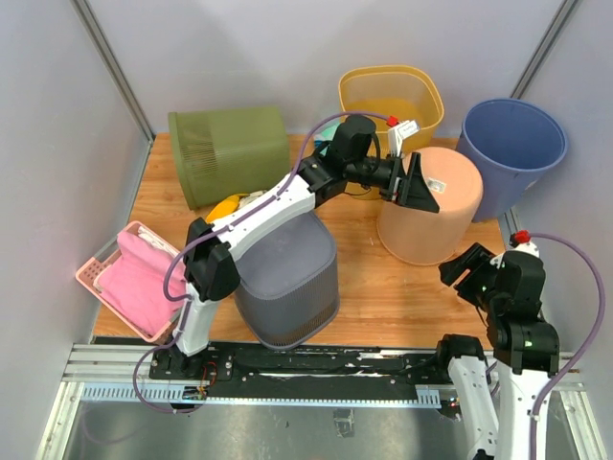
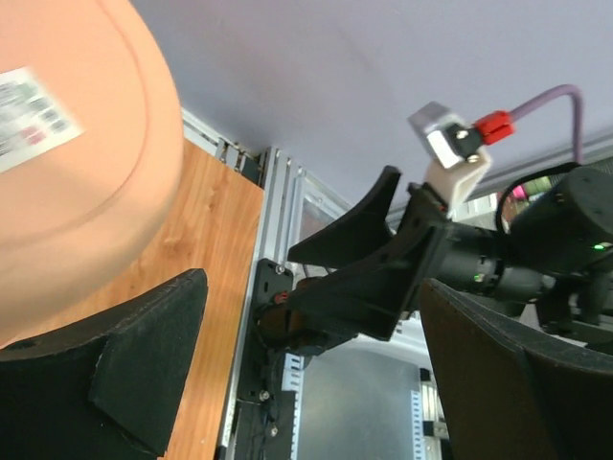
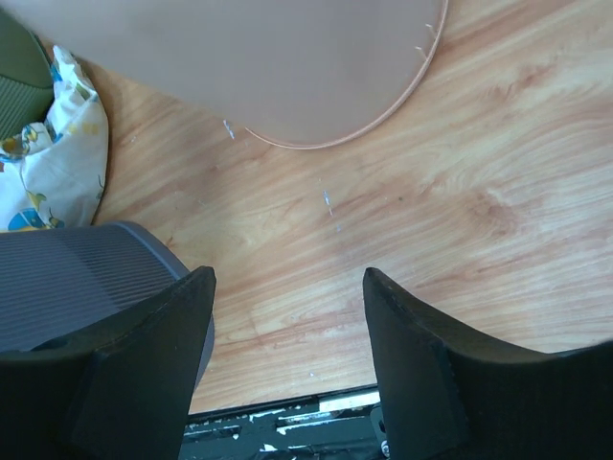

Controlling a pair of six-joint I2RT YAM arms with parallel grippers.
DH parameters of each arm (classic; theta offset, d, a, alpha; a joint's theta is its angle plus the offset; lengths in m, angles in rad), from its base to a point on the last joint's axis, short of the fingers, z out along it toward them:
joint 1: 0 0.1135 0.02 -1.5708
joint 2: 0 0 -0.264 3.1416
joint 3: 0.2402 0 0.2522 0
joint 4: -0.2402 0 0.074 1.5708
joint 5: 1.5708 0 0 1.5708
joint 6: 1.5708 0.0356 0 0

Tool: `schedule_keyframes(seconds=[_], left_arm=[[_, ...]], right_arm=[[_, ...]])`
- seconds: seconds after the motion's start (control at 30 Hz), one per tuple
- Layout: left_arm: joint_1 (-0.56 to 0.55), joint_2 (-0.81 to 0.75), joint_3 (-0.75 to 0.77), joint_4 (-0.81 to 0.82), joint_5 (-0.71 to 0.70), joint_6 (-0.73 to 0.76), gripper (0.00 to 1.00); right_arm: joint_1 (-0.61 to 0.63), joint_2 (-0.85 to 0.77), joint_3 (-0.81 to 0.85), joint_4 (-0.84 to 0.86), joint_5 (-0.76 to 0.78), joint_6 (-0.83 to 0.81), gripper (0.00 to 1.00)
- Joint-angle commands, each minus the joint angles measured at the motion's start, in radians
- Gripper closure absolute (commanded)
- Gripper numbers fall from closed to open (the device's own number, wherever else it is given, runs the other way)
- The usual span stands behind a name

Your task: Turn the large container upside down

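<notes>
A large peach container [image 1: 429, 206] stands upside down on the wooden table, its base with a white label facing up. My left gripper [image 1: 419, 182] is open and empty, its jaws at the near-left edge of that base. In the left wrist view the container [image 2: 77, 172] fills the upper left, beside the left finger [image 2: 124, 364], and nothing is between the jaws. My right gripper [image 1: 465, 273] is open and empty, well above the table in front of the container. The right wrist view shows the container's rim [image 3: 287, 57] ahead of its open fingers [image 3: 144, 355].
A grey mesh basket [image 1: 287, 278] stands under the left arm. A green basket [image 1: 230, 153] lies on its side at the back left. A yellow bin [image 1: 391, 101] and a blue bin [image 1: 512, 149] stand at the back. A pink basket with cloth [image 1: 134, 278] sits at the left edge.
</notes>
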Motion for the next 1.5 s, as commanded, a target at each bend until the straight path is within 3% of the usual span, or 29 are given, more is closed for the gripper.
schedule_keyframes(seconds=[0.0,0.13,0.37,0.63,0.7,0.8,0.93,1.03,1.13,1.23,1.47], left_arm=[[-0.007,-0.063,0.025,-0.083,-0.058,0.092,0.03],[-0.007,-0.111,0.089,-0.248,-0.17,0.223,0.01],[0.054,-0.188,0.28,-0.579,-0.504,0.435,0.01],[0.552,-0.413,0.083,-0.565,-0.548,0.347,0.01],[0.67,-0.439,0.031,-0.549,-0.589,0.327,0.01],[0.803,-0.43,-0.023,-0.552,-0.546,0.322,0.01],[0.874,-0.388,-0.049,-0.55,-0.592,0.306,0.01],[0.937,-0.38,-0.084,-0.49,-0.469,0.266,0.01],[0.984,-0.384,-0.11,-0.476,-0.519,0.258,0.01],[1.045,-0.379,-0.14,-0.46,-0.481,0.252,0.01],[1.118,-0.297,-0.131,-0.486,-0.449,0.332,0.01]], right_arm=[[-0.004,0.042,0.088,-0.022,0.054,-0.067,0.35],[-0.004,0.101,0.174,-0.007,0.076,-0.11,0.34],[0.003,0.192,0.321,0.034,0.061,-0.186,0.31],[0.015,0.229,0.402,0.07,0.08,-0.242,0.3],[0.018,0.235,0.392,0.081,0.067,-0.237,0.3],[0.018,0.245,0.369,0.101,0.035,-0.219,0.3],[0.019,0.252,0.336,0.127,0.002,-0.192,0.3],[0.019,0.27,0.334,0.127,-0.027,-0.192,0.29],[0.019,0.276,0.333,0.129,-0.037,-0.196,0.28],[0.023,0.29,0.346,0.129,-0.045,-0.205,0.27],[0.024,0.355,0.407,0.116,-0.092,-0.214,0.26]])
